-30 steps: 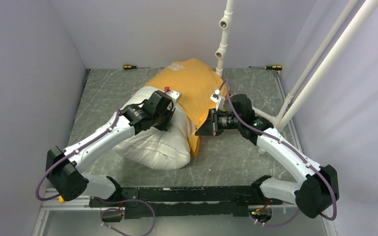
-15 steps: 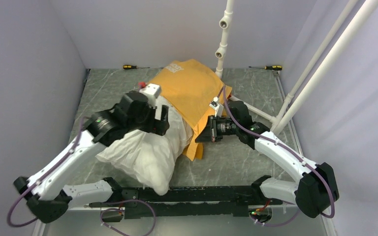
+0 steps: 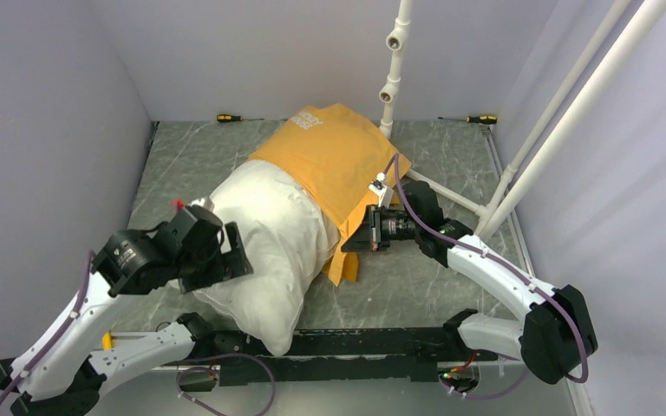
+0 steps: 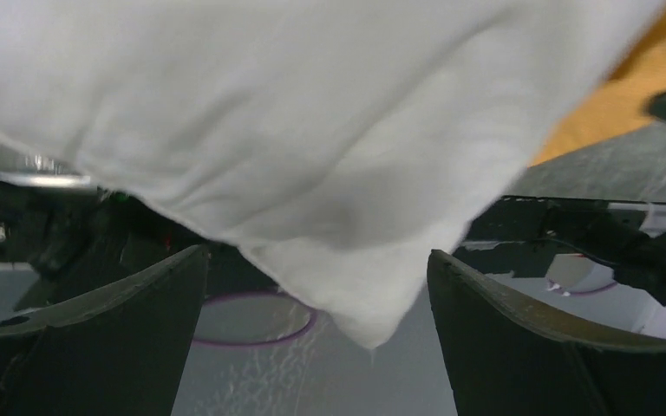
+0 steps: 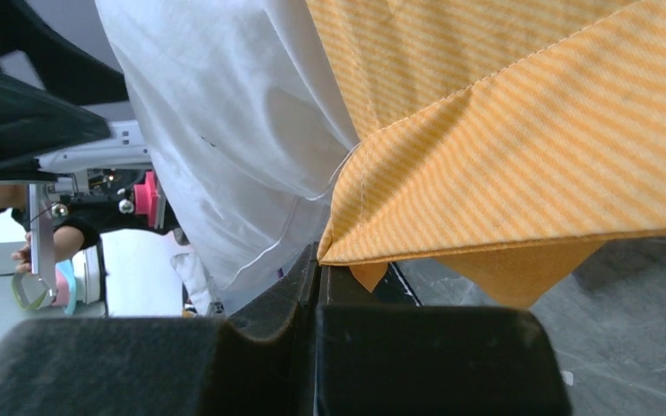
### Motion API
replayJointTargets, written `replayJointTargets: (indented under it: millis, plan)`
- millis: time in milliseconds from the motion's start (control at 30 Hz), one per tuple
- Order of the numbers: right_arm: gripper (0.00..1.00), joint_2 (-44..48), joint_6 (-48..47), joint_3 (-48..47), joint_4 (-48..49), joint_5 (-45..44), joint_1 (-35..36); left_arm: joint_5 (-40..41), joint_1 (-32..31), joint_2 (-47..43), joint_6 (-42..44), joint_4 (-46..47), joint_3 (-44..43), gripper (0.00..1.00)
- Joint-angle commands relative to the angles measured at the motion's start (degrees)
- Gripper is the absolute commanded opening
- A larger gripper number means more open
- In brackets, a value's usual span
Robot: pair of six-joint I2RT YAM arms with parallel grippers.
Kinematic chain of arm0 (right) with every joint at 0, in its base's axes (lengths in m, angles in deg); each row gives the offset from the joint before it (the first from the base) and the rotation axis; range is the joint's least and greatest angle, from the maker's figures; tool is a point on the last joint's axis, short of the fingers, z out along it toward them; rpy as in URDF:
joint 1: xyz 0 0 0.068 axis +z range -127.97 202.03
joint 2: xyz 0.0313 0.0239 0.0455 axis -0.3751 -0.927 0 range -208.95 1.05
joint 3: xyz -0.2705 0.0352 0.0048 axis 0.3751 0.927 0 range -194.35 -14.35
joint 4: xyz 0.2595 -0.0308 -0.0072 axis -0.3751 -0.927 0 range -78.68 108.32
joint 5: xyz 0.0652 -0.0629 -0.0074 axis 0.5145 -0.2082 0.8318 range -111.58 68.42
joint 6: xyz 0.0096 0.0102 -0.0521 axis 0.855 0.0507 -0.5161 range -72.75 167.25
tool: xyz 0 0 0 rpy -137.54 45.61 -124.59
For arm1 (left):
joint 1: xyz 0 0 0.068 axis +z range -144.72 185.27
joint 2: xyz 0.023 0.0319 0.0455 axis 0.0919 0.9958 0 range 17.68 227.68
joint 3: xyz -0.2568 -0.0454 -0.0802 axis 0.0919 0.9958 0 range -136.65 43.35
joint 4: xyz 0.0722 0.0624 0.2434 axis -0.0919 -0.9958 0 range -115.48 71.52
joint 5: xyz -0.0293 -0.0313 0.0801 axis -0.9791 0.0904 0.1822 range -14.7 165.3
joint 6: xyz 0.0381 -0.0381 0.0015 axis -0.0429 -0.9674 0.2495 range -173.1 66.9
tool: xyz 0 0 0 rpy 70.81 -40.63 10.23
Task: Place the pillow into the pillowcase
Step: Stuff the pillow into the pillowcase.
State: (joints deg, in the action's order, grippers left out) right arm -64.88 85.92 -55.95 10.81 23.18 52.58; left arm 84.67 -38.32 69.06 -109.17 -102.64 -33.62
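Note:
The white pillow (image 3: 260, 238) lies slantwise across the table, its near corner hanging over the front rail. Its far end is covered by the orange-yellow pillowcase (image 3: 334, 160). My left gripper (image 3: 228, 253) is open beside the pillow's near-left side. In the left wrist view the pillow (image 4: 312, 113) fills the top and its corner hangs between the spread fingers (image 4: 130, 338), which do not touch it. My right gripper (image 3: 353, 240) is shut on the pillowcase's near hem. The right wrist view shows that hem (image 5: 416, 234) pinched at the fingertips, with the pillow (image 5: 225, 130) beside it.
Two screwdrivers (image 3: 230, 117) (image 3: 483, 119) lie along the back wall. A white pipe stand (image 3: 390, 87) rises behind the pillowcase, and slanted pipes (image 3: 572, 113) cross the right side. Grey walls close in on both sides.
My left gripper has opened, let go of the pillow and drawn back to the near left. The pillow now lies further toward the front edge. The right gripper kept its hold.

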Motion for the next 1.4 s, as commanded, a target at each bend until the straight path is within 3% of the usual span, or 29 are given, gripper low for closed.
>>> replayJointTargets:
  millis: [0, 133, 167, 200, 267, 333, 367, 567, 767, 867, 967, 1067, 1133, 1200, 1367]
  plan:
    - [0.0, 0.4, 1.7, 0.6, 4.6, 4.3, 0.9, -2.8, 0.2, -4.2, -7.3, 3.5, 11.7, 0.99]
    - [0.0, 0.0, 2.7, 0.4, 5.7, 4.6, 1.0, -8.1, 1.0, -5.5, -0.6, 32.2, 23.6, 0.99]
    - [0.0, -0.2, 3.4, 0.3, 6.4, 5.0, 1.2, -10.4, 1.9, -5.0, 1.4, 39.6, 26.4, 0.94]
    - [0.0, -0.4, 4.7, 0.3, 8.8, 5.9, 1.4, -13.6, 3.8, -4.3, 2.3, 48.0, 28.9, 0.84]
    - [0.0, -0.8, 7.2, 0.0, 12.3, 7.3, 2.3, -22.2, 7.6, -0.8, 3.5, 65.9, 34.8, 0.51]
    - [0.0, -1.3, 9.7, -0.9, 15.3, 8.8, 4.2, -27.9, 11.6, 4.1, 2.2, 80.6, 36.8, 0.04]
    - [0.0, -1.6, 10.5, -2.1, 16.1, 9.6, 5.3, -30.1, 13.3, 7.0, 2.2, 86.0, 36.0, 0.0]
    - [0.0, -2.5, 9.0, -10.1, 13.7, 10.4, 14.1, -35.5, 14.6, 17.8, 12.8, 89.3, 16.4, 0.0]
    - [0.0, -2.7, 16.7, -13.1, 29.9, 16.6, 20.0, -30.8, 14.5, 17.9, 20.8, 86.9, 10.9, 0.0]
    - [0.0, -3.2, 14.7, -14.2, 29.5, 17.1, 21.1, -31.6, 13.5, 19.3, 21.7, 86.7, 12.6, 0.0]
    - [0.0, -5.0, 11.5, -14.5, 24.6, 17.1, 21.5, -27.2, 9.7, 19.3, 23.2, 88.2, 17.2, 0.0]
    - [0.0, -6.4, 17.0, -11.3, 35.1, 21.8, 24.7, -24.7, 8.1, 18.3, 23.3, 93.6, 25.7, 0.0]
    - [0.0, -5.6, 17.3, -9.7, 36.8, 23.1, 26.5, -21.4, 8.1, 17.0, 23.7, 95.0, 30.0, 0.0]
    - [0.0, -4.8, 13.5, -9.5, 32.5, 22.8, 28.3, -19.4, 8.1, 17.3, 25.4, 95.7, 32.3, 0.0]
    - [0.0, -7.1, -0.2, -12.5, 10.7, 13.9, 29.0, -25.8, 4.8, 24.6, 25.2, 100.1, 33.7, 0.0]
